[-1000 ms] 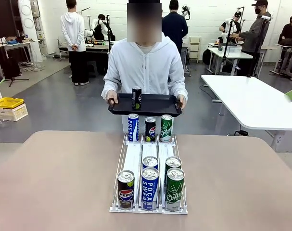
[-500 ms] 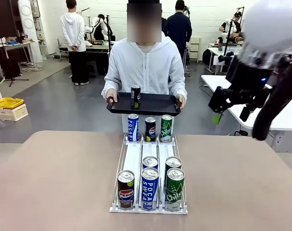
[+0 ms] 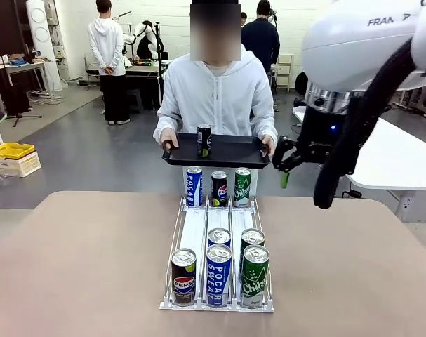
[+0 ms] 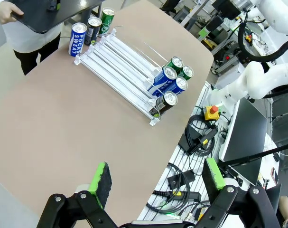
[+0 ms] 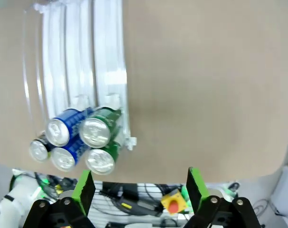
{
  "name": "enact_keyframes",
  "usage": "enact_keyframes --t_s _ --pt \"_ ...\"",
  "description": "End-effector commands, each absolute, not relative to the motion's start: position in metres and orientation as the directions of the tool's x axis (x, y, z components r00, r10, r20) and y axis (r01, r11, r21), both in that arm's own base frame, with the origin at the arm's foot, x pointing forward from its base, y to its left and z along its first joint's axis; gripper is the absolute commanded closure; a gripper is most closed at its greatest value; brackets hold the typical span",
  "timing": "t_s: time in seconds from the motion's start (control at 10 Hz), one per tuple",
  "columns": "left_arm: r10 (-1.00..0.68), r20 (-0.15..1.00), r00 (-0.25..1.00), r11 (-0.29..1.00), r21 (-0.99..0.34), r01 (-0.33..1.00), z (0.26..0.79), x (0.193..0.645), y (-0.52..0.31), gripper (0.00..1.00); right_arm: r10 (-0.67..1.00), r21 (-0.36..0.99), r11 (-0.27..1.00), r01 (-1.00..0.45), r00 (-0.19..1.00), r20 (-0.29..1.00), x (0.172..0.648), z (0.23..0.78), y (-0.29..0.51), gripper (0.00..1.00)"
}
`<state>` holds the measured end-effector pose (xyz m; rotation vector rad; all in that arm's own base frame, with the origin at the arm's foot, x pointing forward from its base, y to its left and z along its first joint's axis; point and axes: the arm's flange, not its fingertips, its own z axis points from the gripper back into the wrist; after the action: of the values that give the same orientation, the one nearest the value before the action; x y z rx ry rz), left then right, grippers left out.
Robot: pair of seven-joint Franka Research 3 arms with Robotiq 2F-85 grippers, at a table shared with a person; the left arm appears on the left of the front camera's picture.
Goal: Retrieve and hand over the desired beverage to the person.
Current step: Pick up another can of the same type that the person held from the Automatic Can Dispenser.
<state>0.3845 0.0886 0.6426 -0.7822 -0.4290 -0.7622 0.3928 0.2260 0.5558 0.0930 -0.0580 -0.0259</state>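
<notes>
The person (image 3: pixel 216 91) in a white hooded jacket stands at the far side, holding a flat black tray (image 3: pixel 230 152) with one black can (image 3: pixel 203 140) upright on it. A white rack (image 3: pixel 198 232) on the table holds three cans at its far end (image 3: pixel 219 188) and several cans at its near end (image 3: pixel 218 272). My right gripper (image 3: pixel 286 170) hangs open in the air beside the tray's right end, holding nothing. In the right wrist view the open gripper (image 5: pixel 140 186) looks down on the near cans (image 5: pixel 94 133). My left gripper (image 4: pixel 158 179) is open, high above the table's left part.
The brown table (image 3: pixel 72 267) has bare surface on both sides of the rack. The left wrist view shows a white robot base (image 4: pixel 257 80), cables and a red stop button (image 4: pixel 211 110) past the table edge. Other people and tables stand far behind.
My right arm has swung in from the right and moved left, its gripper now close to the tray's right end. The person has shifted the tray slightly to the right.
</notes>
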Motion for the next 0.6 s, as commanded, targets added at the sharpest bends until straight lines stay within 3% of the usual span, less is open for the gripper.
enact_keyframes --t_s 0.0,0.4,0.5 --pt "-0.444 0.623 0.644 0.447 -0.469 0.762 0.644 0.385 0.09 0.0 -0.068 0.164 0.985 0.053 0.994 0.085 0.397 0.548 0.243 0.0" --pt "-0.444 0.623 0.644 0.447 -0.469 0.762 0.644 0.385 0.09 0.0 -0.025 0.056 0.998 0.023 0.999 0.043 0.405 0.499 0.271 0.0" --pt "-0.444 0.623 0.644 0.447 -0.469 0.762 0.644 0.385 0.09 0.0 -0.03 0.111 0.994 0.023 0.998 0.058 0.401 0.522 0.26 0.0"
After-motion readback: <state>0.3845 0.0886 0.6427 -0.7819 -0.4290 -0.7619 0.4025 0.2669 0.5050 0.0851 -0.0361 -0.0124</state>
